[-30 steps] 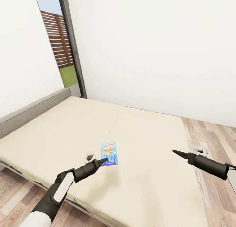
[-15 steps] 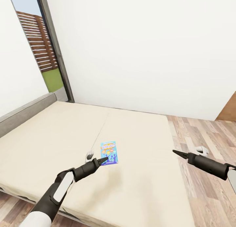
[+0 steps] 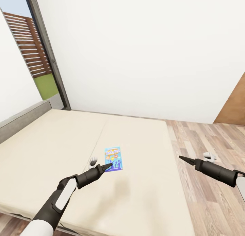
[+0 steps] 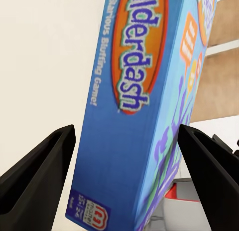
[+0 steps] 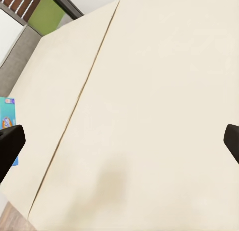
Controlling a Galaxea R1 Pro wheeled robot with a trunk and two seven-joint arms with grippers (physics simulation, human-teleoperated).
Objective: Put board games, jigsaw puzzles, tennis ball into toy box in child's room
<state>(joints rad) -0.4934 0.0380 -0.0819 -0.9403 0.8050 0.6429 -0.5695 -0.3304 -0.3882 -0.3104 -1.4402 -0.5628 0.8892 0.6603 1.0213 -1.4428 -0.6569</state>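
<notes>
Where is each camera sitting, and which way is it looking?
Head view: up on the robot's head, looking down over the bed; both arms show, left gripper and right gripper.
Left wrist view: by the left gripper, facing the blue board game between its fingers.
Right wrist view: by the right gripper, facing the bed's mattress; fingertips show.
All three views share the blue board game.

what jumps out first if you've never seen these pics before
The eye goes first to the small blue board game, the one bright thing near the middle of the wide cream bed. The left gripper holds it by its near edge, and the left wrist view shows the blue box large between the fingers. The right gripper hangs near the bed's right edge, by the wood floor.
</notes>
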